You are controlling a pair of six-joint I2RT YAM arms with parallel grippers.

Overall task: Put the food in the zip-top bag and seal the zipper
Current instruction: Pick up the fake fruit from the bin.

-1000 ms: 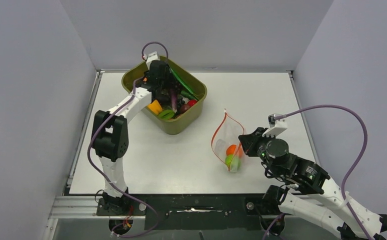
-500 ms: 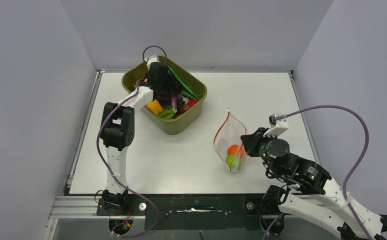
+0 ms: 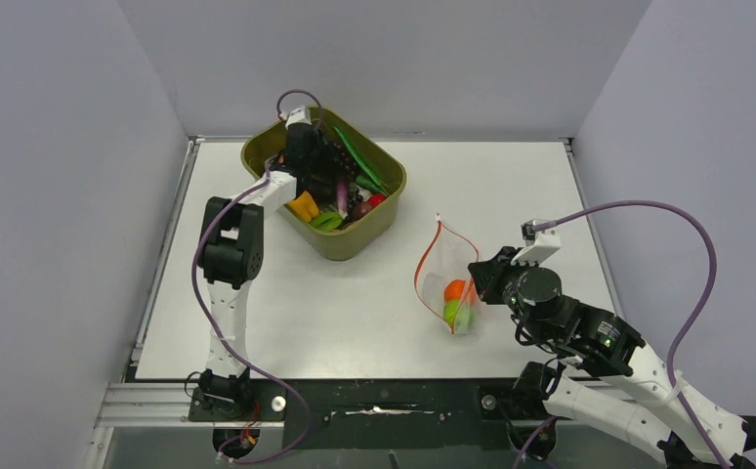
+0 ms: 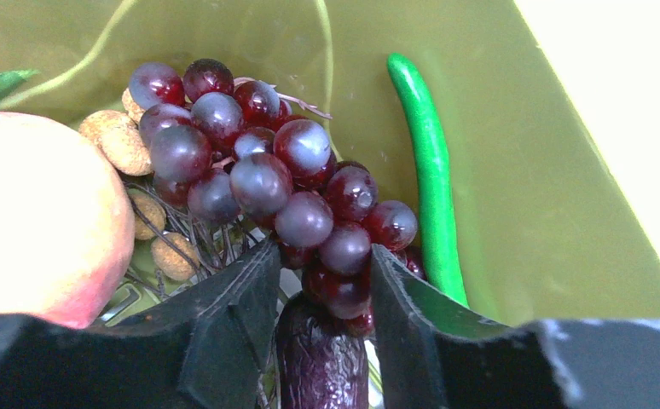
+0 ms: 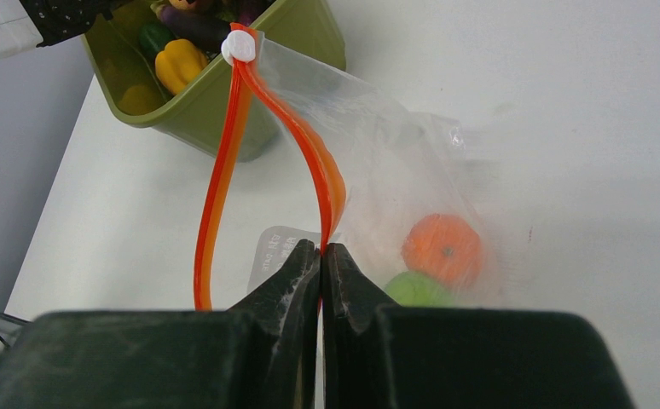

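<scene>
In a green tub [image 3: 382,227] at the table's [image 3: 511,186] far edge, the left tool [image 4: 322,256] straddles a bunch of grapes [image 4: 258,170], grip impossible to tell, while the right tool [image 5: 321,256] clenches the red strip [image 5: 219,179] of the open bag [image 5: 386,145] nearer the table's front edge, an orange fruit [image 5: 442,247] and a green fruit [image 5: 416,290] inside.

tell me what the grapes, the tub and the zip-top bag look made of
Grapes: likely plastic or rubber, glossy; each carries a sharp highlight. Tub: seemingly moulded plastic, smooth olive walls, soft sheen. Zip-top bag: thin clear plastic film; it wrinkles and fruit shows through.
</scene>
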